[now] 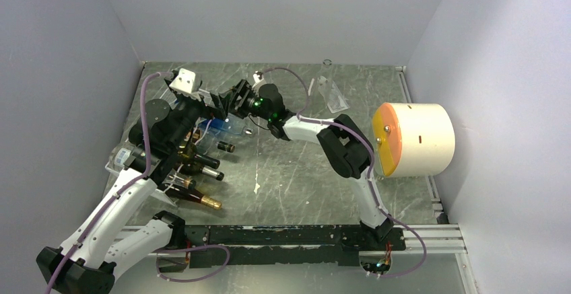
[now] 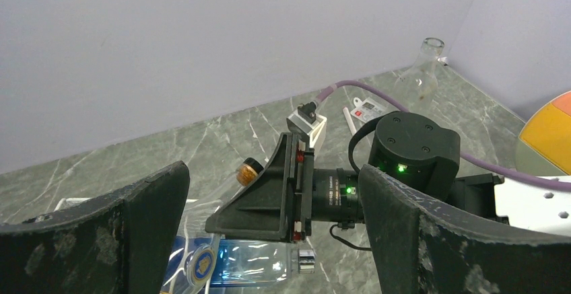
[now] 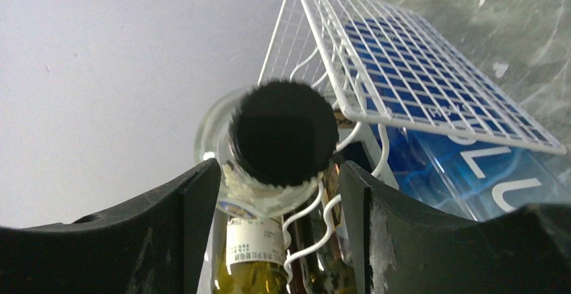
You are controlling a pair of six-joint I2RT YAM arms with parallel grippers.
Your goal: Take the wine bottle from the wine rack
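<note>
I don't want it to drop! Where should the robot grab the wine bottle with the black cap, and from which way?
Probably best by the neck, just behind the black cap, coming straight at the cap end. The wine bottle lies in the wine rack with its cap pointing out, and wires crowd its body. The right hand straddles that end.

My right pincer has matt, scuffed black pads. Between them is a glossy clear glass wine bottle with a dull black cap and a paper label. Beyond, the white wire grid rack looks like smooth coated metal, over a glossy clear-blue plastic container.
</note>
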